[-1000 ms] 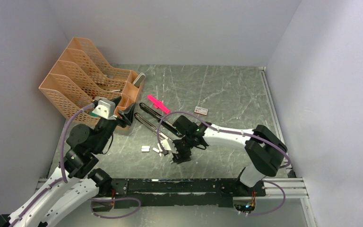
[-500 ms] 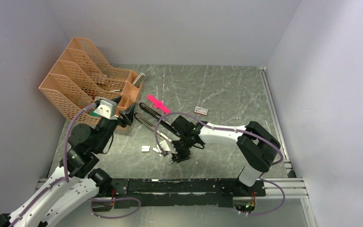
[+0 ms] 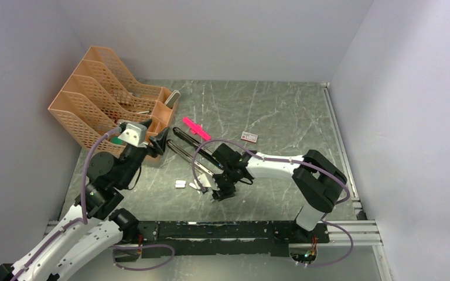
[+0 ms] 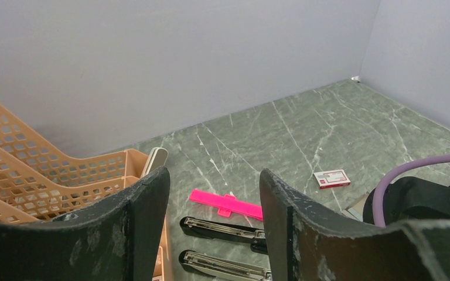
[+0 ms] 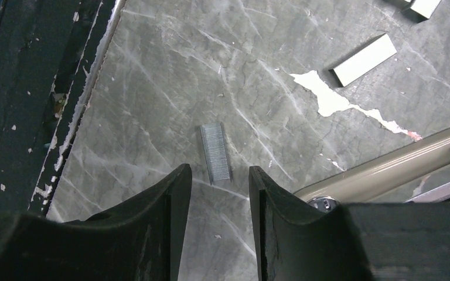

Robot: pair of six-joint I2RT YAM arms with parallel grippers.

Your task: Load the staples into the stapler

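Note:
The black stapler lies opened flat in two long halves left of the table's middle; in the left wrist view its silver rails show below my open left gripper, which hovers above and left of it. Short silvery staples lie in front of the stapler. My right gripper hangs low over the table just right of them. In the right wrist view one strip of staples lies just ahead of the open right gripper, in line with the gap; nothing sits between the fingers. Another strip lies farther off.
An orange mesh file organiser stands at the back left, close to my left gripper. A bright pink plastic piece lies behind the stapler. The small white box with red print sits right of centre. The black base rail runs nearby.
The right gripper's jaws have narrowed and the right arm has shifted slightly left, closer to the staples. The left arm has barely moved.

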